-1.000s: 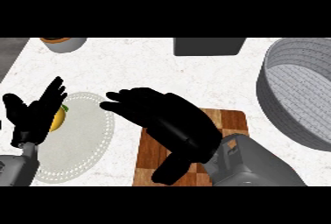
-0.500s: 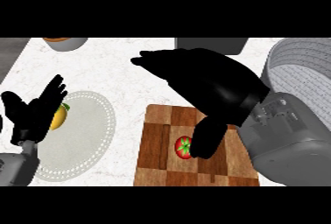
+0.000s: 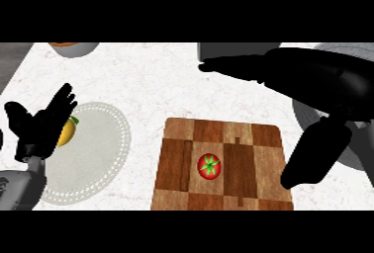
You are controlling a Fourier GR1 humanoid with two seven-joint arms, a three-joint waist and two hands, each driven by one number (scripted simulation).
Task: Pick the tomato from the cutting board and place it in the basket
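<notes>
White counter: tomato (image 3: 209,166) sits mid board (image 3: 219,133), untouched. Right hand (image 3: 314,81) nearer, spread open beyond board's far right corner; tomato lies down-left of it. Left hand (image 3: 40,123) open, resting at left. Basket (image 3: 349,48) at right

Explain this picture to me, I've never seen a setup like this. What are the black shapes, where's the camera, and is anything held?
The camera sits at a humanoid robot's head, looking steeply down at a white counter. The black shapes are its two hands. The right hand, large at the upper right, is open and holds nothing. The left hand rests open at the left edge, fingers up, partly hiding a yellow fruit on a white plate. A red tomato lies on the wooden cutting board, untouched. The grey basket meant for it shows at the right, mostly hidden behind the right hand.
</notes>
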